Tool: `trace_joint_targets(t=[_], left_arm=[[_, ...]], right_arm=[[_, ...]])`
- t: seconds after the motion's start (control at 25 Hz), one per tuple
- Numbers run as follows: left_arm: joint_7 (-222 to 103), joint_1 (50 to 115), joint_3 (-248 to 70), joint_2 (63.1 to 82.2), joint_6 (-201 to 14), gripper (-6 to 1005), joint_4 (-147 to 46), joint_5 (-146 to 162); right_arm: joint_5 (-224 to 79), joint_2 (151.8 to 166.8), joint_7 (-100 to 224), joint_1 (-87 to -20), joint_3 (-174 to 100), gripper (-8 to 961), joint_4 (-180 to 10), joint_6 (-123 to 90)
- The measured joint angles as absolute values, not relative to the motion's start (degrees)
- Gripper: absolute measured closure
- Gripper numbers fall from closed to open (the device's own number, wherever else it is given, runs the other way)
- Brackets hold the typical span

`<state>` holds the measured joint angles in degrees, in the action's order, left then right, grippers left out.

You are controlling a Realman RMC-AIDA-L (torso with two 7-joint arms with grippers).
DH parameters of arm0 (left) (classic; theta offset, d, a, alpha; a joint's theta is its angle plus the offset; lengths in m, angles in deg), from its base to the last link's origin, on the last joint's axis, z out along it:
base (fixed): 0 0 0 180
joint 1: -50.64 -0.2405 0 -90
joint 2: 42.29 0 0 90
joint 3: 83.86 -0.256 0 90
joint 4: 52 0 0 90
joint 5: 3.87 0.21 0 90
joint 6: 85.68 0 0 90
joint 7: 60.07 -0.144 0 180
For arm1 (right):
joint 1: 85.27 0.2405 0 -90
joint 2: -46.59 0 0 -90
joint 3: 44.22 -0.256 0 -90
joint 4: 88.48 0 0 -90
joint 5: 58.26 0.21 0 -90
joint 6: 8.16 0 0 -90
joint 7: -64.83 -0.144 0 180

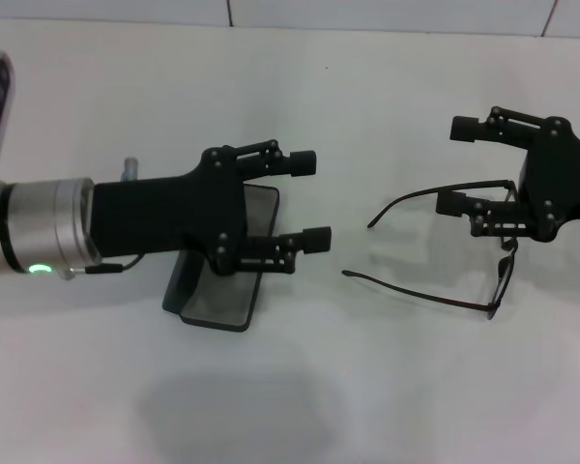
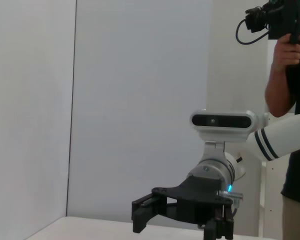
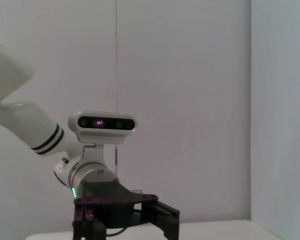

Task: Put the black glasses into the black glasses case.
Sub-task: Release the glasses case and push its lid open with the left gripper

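Here, your left pincer (image 1: 309, 201) hangs spread wide above the case (image 1: 224, 280), which lies on the tabletop (image 1: 367, 387) at about 9 o'clock. Your right pincer (image 1: 456, 166), also wide, sits over the glasses (image 1: 435, 246) at 3 o'clock, temples unfolded, well apart from the case.

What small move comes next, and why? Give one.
Probably move the left gripper back left, to the lid of the black glasses case. Its open fingers hang above the case, the glasses lie unfolded on the table, and the black glasses case isn't yet open to receive them.
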<state>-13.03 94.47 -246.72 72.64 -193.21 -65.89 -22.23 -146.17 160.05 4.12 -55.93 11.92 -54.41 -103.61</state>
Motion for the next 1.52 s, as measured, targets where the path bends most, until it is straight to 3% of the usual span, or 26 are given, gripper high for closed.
trace_joint_targets(t=[0.28,0.52,0.76,0.88,1.16,1.52], left_arm=[[-14.54,93.11,-246.77,74.4,-192.2,159,-67.58,-22.86],[-16.08,92.48,-246.83,75.22,-191.68,160,-68.05,-20.78],[-13.31,91.73,-246.74,74.8,-191.7,161,-69.06,-21.57],[-3.07,92.38,-246.74,74.71,-191.69,161,-74.35,-25.23],[18.83,97.27,-246.89,76.98,-191.89,181,-91.93,-23.87],[29.32,100.63,-246.89,77.18,-190.53,222,-96.86,-15.41]], right_arm=[[-147.38,159.69,4.74,-56.96,11.87,125,-54.4,-103.71],[-148.73,160.69,7.84,-57.63,12.03,125,-54.94,-103.22],[-148.51,161.67,7.99,-59.16,11.68,126,-54.53,-103.19],[-148.7,161.43,8.01,-59.21,11.69,126,-54.48,-103.09],[-148.42,159.84,8.05,-58.99,11.64,126,-54.18,-103.01],[-148.64,159.44,8.05,-58.52,11.58,126,-53.64,-101.8]])
